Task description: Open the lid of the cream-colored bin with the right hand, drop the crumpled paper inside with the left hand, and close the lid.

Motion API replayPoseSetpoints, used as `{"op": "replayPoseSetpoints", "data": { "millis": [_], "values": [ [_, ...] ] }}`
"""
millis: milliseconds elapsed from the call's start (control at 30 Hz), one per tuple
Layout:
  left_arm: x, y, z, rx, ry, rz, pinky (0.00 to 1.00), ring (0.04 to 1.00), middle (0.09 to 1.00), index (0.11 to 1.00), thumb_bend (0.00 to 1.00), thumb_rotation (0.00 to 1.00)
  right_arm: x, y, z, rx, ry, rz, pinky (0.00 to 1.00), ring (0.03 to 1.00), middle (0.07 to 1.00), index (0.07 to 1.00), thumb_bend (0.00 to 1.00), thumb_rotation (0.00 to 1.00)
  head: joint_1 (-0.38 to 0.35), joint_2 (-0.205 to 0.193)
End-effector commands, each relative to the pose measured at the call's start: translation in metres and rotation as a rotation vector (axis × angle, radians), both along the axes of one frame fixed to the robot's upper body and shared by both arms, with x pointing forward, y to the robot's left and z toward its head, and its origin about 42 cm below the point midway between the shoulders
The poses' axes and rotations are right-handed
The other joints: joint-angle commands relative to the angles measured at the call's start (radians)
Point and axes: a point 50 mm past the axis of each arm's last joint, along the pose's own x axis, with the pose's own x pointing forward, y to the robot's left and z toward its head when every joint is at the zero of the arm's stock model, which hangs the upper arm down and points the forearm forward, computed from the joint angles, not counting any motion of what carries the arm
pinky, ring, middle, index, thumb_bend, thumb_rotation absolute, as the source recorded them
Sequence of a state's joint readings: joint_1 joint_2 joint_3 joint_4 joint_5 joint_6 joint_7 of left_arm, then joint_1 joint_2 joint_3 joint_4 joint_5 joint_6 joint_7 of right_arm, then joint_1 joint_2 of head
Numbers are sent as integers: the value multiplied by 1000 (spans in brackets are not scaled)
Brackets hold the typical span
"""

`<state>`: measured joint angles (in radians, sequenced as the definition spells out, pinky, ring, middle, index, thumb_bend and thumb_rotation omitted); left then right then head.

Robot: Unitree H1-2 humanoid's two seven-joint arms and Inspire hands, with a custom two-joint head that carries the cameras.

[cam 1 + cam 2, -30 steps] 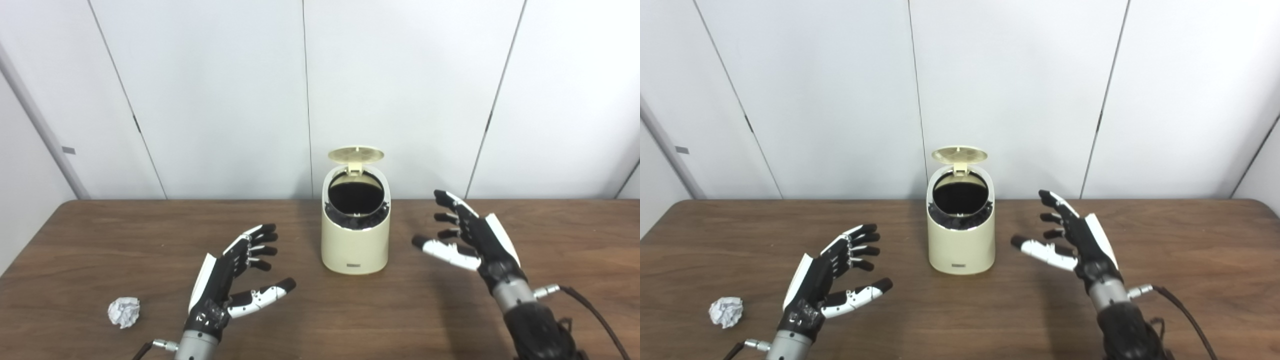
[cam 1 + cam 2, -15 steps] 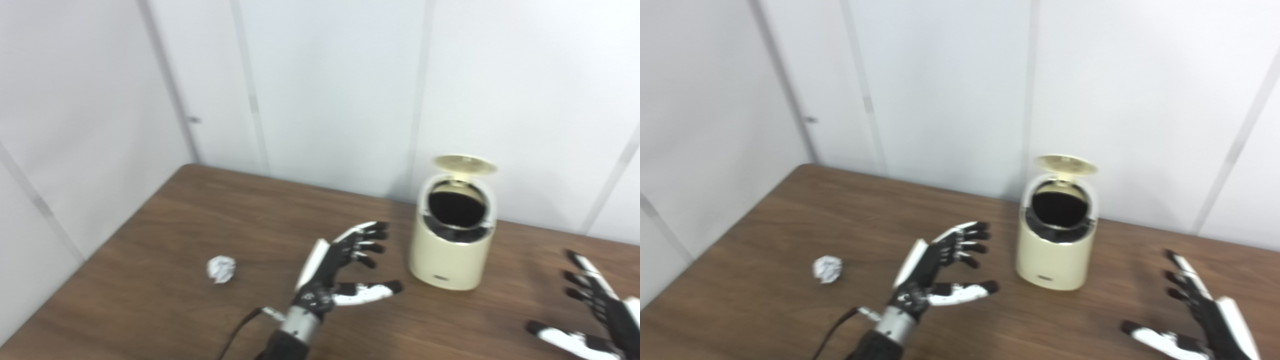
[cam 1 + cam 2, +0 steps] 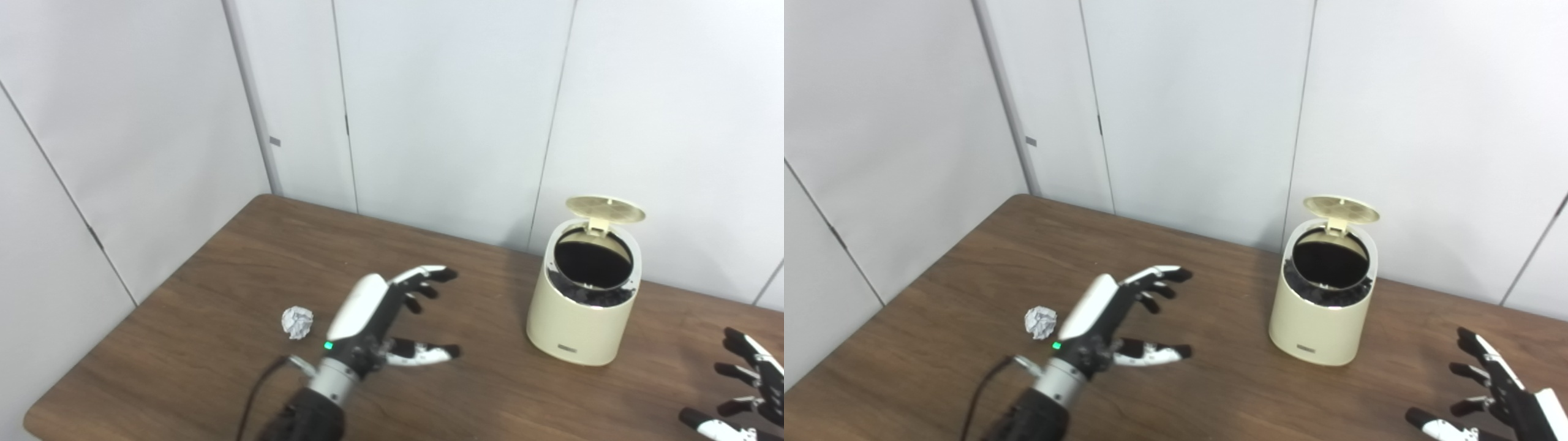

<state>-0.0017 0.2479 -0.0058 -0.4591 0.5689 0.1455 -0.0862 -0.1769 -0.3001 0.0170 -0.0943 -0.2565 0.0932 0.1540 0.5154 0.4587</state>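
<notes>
At about 5 o'clock the right robot hand (image 3: 1500,401) hovers low over the tabletop (image 3: 1213,392), fingers spread, holding nothing. Around 7 o'clock the left robot hand (image 3: 380,318) is likewise splayed and empty. Just beside it, toward 9 o'clock, lies the crumpled paper (image 3: 297,322). Farther off, at 2 o'clock, the cream-colored bin (image 3: 584,315) stands with its lid (image 3: 605,209) raised.

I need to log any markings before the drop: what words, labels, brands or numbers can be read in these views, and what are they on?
No text can be read here.
Cream-colored bin: a small dark label low on its front, too small and blurred to read.
Wall panel: a small grey tag, no legible characters.
Left hand: a green light near the wrist, a light and not a sign.
</notes>
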Motion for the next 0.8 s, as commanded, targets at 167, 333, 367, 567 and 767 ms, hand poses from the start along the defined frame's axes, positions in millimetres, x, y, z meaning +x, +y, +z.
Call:
{"op": "replayPoseSetpoints", "data": {
  "millis": [167,333,367,567,767],
  "values": [
    [-14,43,27,92,-26,104,494,607,675,714,756,0,8,2,19,-1,-88,30,463,800,908,896,803,395,7,-5],
    [-18,67,42,311,22,186,507,623,700,727,776,0,8,2,21,-6,-96,33,454,800,911,896,807,416,7,-1],
    [-18,71,46,368,40,211,510,627,704,730,783,0,8,1,21,-5,-96,33,447,797,912,897,808,423,8,0],
    [-17,95,58,620,105,331,512,642,722,733,854,46,8,0,22,-6,-94,30,380,773,910,896,816,425,12,2],
    [-15,112,58,649,162,375,530,653,716,732,882,78,7,-1,20,-9,-91,31,388,773,906,893,828,453,13,5]
  ]
}}
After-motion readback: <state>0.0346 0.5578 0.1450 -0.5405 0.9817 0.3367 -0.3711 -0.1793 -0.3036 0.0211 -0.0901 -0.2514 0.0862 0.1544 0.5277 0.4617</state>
